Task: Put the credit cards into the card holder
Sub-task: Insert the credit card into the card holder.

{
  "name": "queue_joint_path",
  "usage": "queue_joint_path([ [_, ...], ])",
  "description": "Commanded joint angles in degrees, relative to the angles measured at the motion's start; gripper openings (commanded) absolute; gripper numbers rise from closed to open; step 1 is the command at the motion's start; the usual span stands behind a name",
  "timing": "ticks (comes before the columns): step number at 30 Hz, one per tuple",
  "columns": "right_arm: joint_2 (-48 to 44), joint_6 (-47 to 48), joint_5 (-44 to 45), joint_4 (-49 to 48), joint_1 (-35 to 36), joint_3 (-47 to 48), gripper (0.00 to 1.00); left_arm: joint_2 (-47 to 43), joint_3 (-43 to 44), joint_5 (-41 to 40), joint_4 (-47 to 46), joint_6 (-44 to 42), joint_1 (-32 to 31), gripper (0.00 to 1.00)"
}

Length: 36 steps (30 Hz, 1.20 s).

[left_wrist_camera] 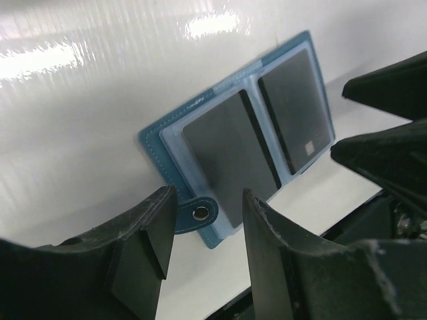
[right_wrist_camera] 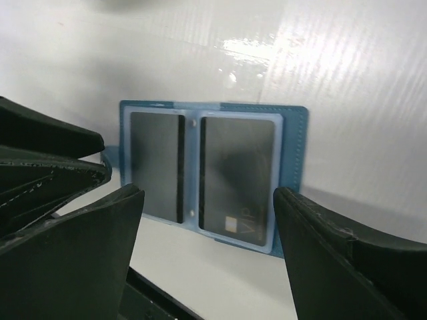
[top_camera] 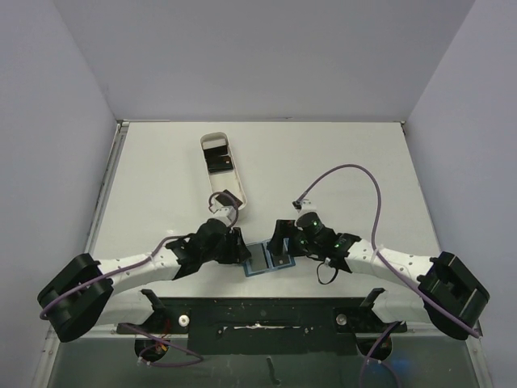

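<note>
The teal-blue card holder (top_camera: 269,259) lies open and flat on the table between my two grippers. It also shows in the left wrist view (left_wrist_camera: 155,143) and the right wrist view (right_wrist_camera: 297,143). A black credit card sits in each clear sleeve (left_wrist_camera: 230,150) (left_wrist_camera: 297,107) (right_wrist_camera: 155,163) (right_wrist_camera: 240,173). Its closure tab with the snap (left_wrist_camera: 199,213) points at my left gripper. My left gripper (top_camera: 239,246) (left_wrist_camera: 205,257) is open and empty at the holder's left edge. My right gripper (top_camera: 283,236) (right_wrist_camera: 208,257) is open and empty at its right side.
A long white oval-ended tray (top_camera: 222,168) stands behind the grippers with more black cards (top_camera: 218,159) in it. A black base rail (top_camera: 258,315) runs along the near table edge. White walls close in the left, back and right.
</note>
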State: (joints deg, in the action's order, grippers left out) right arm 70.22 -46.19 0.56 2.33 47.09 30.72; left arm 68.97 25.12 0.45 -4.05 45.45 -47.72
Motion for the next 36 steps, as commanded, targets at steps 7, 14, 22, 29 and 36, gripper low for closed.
queue_joint_path([
  [7,0.23,-0.87,1.36,-3.04,-1.74,-3.46,0.84,5.76,3.11,-3.48,1.62,0.91,-2.26,0.43],
  [14,2.50,-1.00,0.61,-5.51,-1.74,-4.35,0.86,7.10,3.04,-3.95,1.42,1.74,-2.24,0.35],
  [22,1.15,-4.53,-6.97,-12.53,-3.37,-6.71,0.86,7.73,0.93,-2.41,-2.94,3.59,-2.26,0.32],
  [29,-3.91,-8.24,-13.54,-19.31,-6.47,-10.01,0.85,9.48,0.97,-1.96,-3.95,3.97,-2.24,0.31],
  [36,-8.03,-9.80,-15.84,-20.92,-6.49,-10.92,0.84,9.95,1.13,-1.57,-5.25,4.30,-2.28,0.30],
])
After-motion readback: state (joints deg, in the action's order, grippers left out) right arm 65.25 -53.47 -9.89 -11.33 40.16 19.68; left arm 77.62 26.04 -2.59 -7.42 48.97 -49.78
